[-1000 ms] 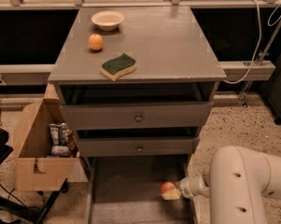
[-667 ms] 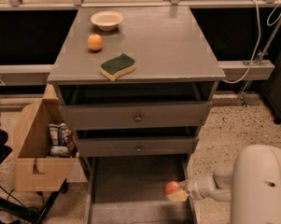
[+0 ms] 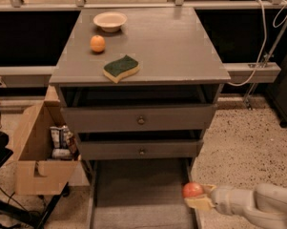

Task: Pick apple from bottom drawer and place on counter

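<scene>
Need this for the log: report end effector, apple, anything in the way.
End effector low right, shut on apple. Apple at right wall of bottom drawer. Sponge, orange, bowl on left of counter.

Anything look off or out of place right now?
Nothing is spilled or damaged. The gripper holds the apple over the right wall of the bottom drawer. The sponge lies askew near the front edge of the counter.

No legible text, labels or numbers. Print on the packets (image 3: 62, 140) in the cardboard box (image 3: 38, 178) is unreadable. Gripper (image 3: 200, 197) is at the bottom drawer's (image 3: 133, 194) right edge, clasping the apple (image 3: 192, 190).
</scene>
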Controlling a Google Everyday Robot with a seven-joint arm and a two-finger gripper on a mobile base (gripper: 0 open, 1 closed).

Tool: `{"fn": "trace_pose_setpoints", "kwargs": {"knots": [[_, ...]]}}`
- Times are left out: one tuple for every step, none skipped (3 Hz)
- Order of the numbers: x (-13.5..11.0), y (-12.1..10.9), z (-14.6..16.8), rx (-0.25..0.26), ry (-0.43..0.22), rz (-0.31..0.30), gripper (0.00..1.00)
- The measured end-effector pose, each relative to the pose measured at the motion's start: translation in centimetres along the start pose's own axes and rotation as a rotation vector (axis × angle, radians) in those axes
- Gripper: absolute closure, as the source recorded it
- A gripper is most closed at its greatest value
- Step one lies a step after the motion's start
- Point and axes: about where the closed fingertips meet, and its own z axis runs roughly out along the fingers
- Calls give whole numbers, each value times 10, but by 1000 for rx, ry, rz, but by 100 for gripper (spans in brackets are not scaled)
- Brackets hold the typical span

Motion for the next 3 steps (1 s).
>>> {"fn": "trace_pose_setpoints", "kwargs": {"knots": [[-51,21,-81,52,-178,9,100],[-92,24,-146,99,-349,74,100],[-129,27,-199,179,-496,163,100]]}}
